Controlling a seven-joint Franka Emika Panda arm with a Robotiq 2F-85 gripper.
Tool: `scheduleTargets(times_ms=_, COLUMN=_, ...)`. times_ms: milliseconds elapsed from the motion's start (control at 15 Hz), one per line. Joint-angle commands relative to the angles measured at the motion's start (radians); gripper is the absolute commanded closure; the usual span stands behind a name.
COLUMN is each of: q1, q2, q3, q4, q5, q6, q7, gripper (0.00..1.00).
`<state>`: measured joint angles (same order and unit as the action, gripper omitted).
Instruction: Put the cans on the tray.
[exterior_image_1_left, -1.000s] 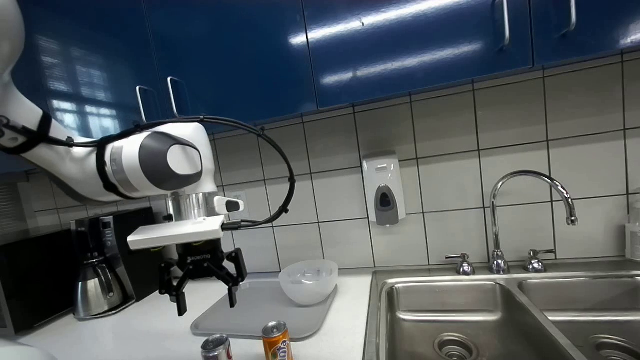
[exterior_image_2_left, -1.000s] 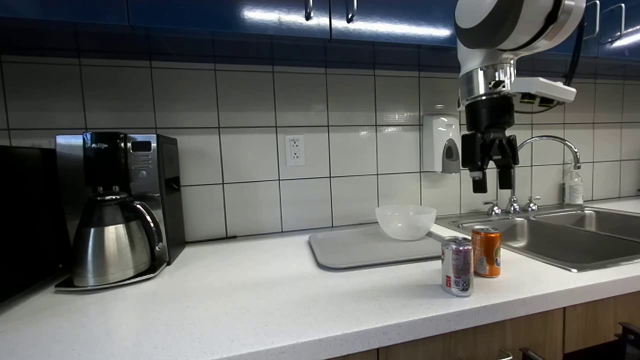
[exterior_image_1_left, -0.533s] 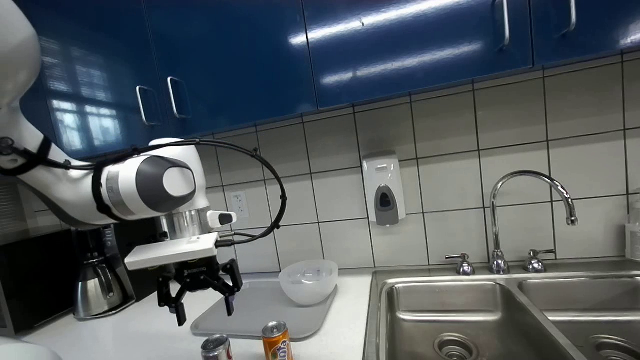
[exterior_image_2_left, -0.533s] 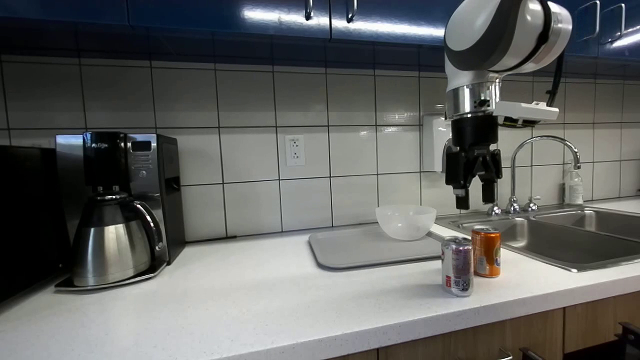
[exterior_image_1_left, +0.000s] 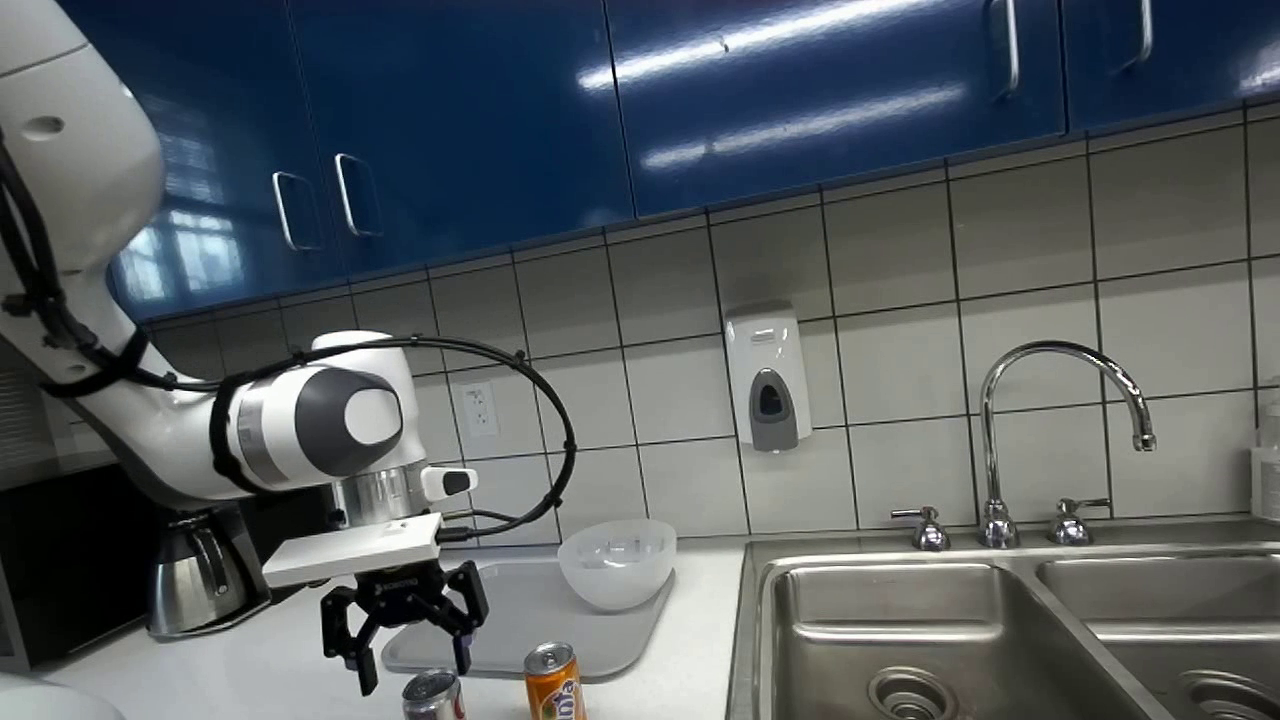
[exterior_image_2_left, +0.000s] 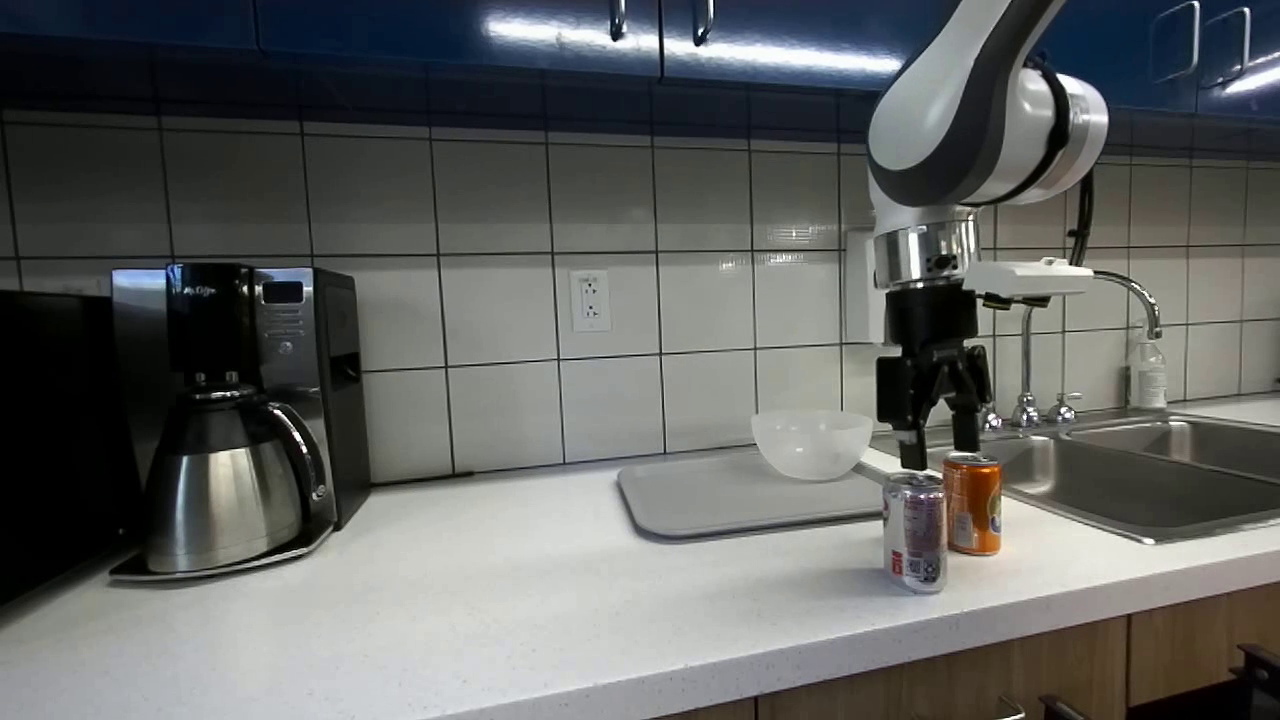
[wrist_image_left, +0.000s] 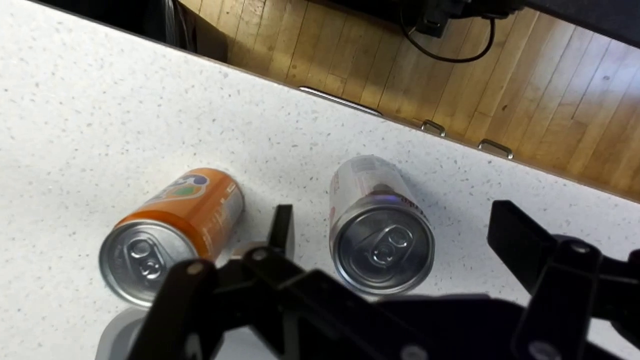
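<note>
Cans (exterior_image_2_left: 914, 532), smooth metal cylinders, flat round-cornered tray (exterior_image_2_left: 720, 497)

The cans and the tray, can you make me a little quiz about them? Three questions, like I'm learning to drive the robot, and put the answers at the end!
1. Pick one. What sits on the tray?
a) the coffee pot
b) the bowl
c) the tap

2. True or false: both cans are lying on their sides.

3. Fill in: in the wrist view, the ____ can shows between the open jaws.

Key:
1. b
2. False: the silver can and the orange can both stand upright.
3. silver
</note>
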<state>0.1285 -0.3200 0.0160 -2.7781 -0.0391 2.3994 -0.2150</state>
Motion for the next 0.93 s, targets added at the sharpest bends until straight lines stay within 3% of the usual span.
scheduleTargets(times_ms=0, q1=-0.013, q2=0.066, q3=0.023, q4=0.001, q5=-0.013, q6=0.063, q7=0.043, gripper=0.00)
scheduleTargets(times_ms=867, q1=-0.022, q2=0.203, q3=0.035, q4=0.014, q5=-0.038, q6=0.176, q7=0.123, gripper=0.00)
